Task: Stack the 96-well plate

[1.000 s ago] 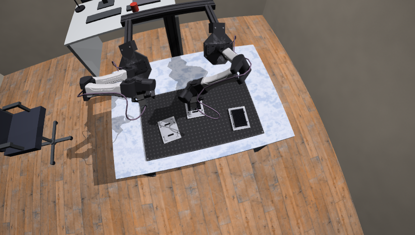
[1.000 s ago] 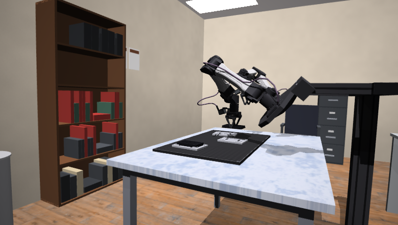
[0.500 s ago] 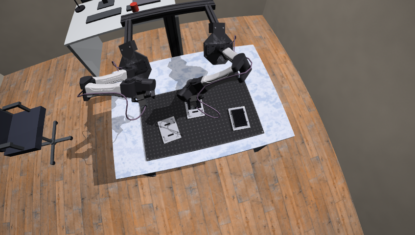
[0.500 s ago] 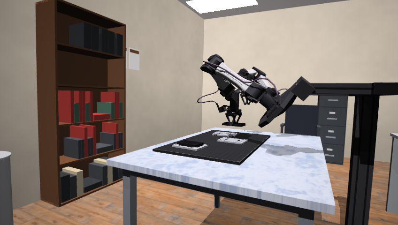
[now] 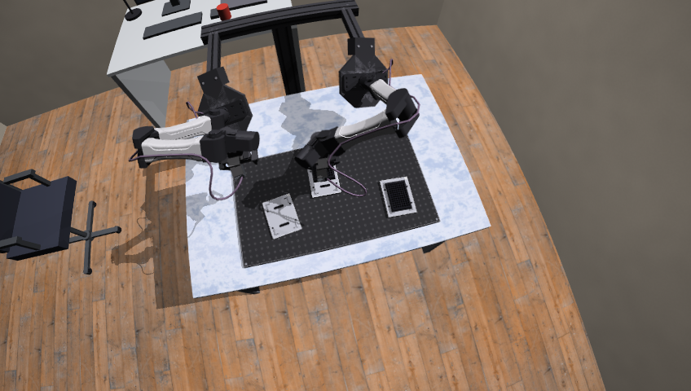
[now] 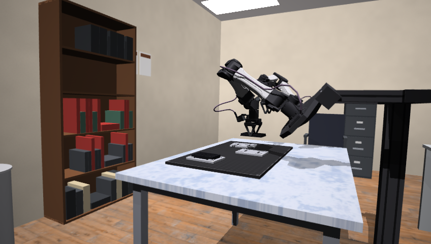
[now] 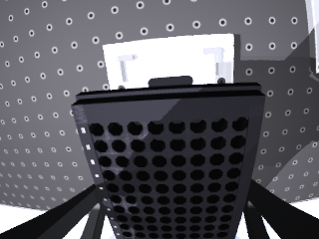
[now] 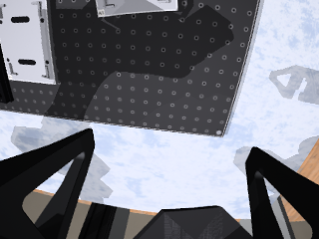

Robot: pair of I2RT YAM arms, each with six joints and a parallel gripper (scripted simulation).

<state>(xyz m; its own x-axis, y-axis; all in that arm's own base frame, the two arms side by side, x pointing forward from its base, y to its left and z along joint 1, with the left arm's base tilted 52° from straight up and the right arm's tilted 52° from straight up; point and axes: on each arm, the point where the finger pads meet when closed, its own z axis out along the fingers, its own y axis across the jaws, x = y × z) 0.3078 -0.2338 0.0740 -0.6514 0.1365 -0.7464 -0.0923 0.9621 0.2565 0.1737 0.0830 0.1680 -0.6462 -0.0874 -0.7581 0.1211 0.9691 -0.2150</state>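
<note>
Left tool is clamped on the raised 96-well plate; stacking onto the lower plate is left undone.
</note>
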